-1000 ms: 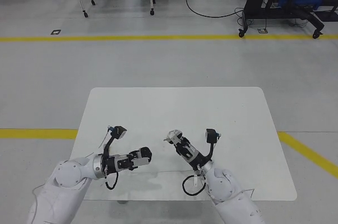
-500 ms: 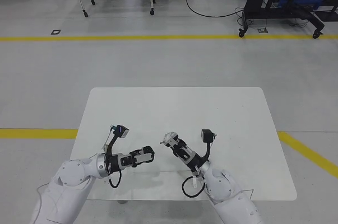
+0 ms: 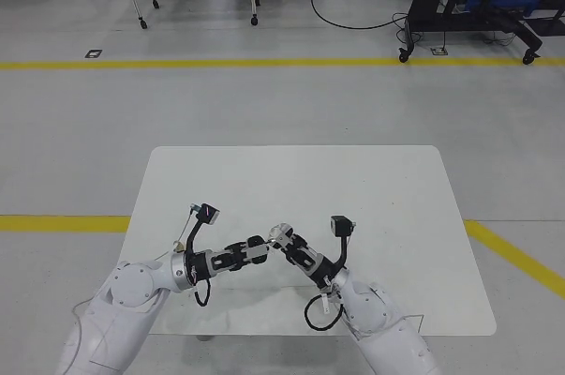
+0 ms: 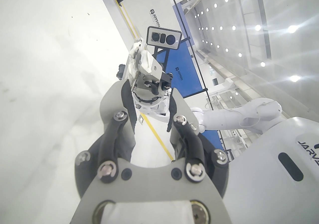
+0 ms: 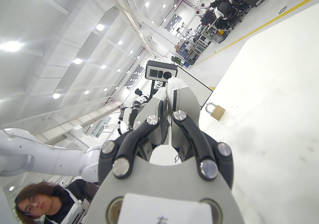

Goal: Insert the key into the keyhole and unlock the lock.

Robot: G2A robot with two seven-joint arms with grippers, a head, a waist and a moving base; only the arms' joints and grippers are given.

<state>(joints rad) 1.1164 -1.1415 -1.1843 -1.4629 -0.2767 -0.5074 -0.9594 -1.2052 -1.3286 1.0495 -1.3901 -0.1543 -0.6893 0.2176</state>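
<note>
Right hand [image 5: 170,96] was clamped tight on a thin metal blade, the key [image 4: 134,70], I'd say. Left hand [image 4: 150,94] was partly open, empty, just beside it. The padlock [image 5: 215,112] lay nearby on the surface [image 5: 269,100], shackle apparently shut. Inserting and turning were all left to do.

Lock [image 5: 215,111]: small brass padlock w/ silver shackle, which looked closed. It lay flat on the white table [image 5: 261,80], nothing gripping it. Key [image 5: 167,106]: thin flat metal pc, seen edge-on, pinched betw. the right gripper [image 5: 170,94] fingers. It was held off the table, apart from the lock and not in the keyhole. Couldn't make out the blade detail.
</note>
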